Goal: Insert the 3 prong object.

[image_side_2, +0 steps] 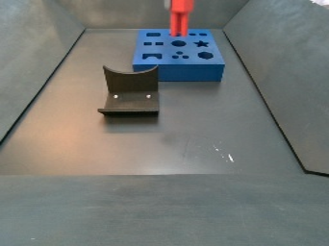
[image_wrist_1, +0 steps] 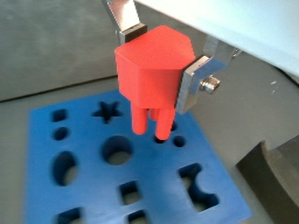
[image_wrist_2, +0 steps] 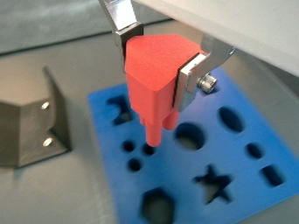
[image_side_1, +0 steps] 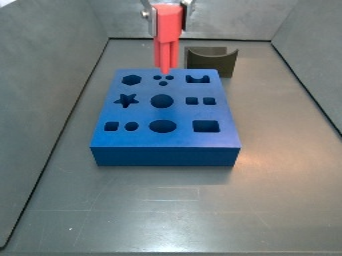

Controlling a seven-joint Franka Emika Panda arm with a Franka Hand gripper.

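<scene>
The 3 prong object [image_wrist_1: 149, 74] is a bright red piece with a five-sided body and narrow prongs [image_wrist_1: 152, 122] pointing down. My gripper [image_wrist_1: 162, 58] is shut on its body, with one silver finger [image_wrist_1: 193, 83] on each side. It hangs upright over the far part of the blue holed block [image_wrist_1: 82, 122], prong tips just above the small round holes [image_side_1: 162, 79]. It also shows in a wrist view [image_wrist_2: 158, 74] and in both side views [image_side_1: 166, 40] [image_side_2: 180, 19]. I cannot tell whether the tips touch the block.
The blue block [image_side_1: 167, 135] [image_side_2: 193, 65] has several differently shaped holes. The dark fixture [image_side_2: 129, 93] [image_side_1: 210, 60] [image_wrist_2: 30, 131] stands on the floor beside the block. Grey walls enclose the dark floor.
</scene>
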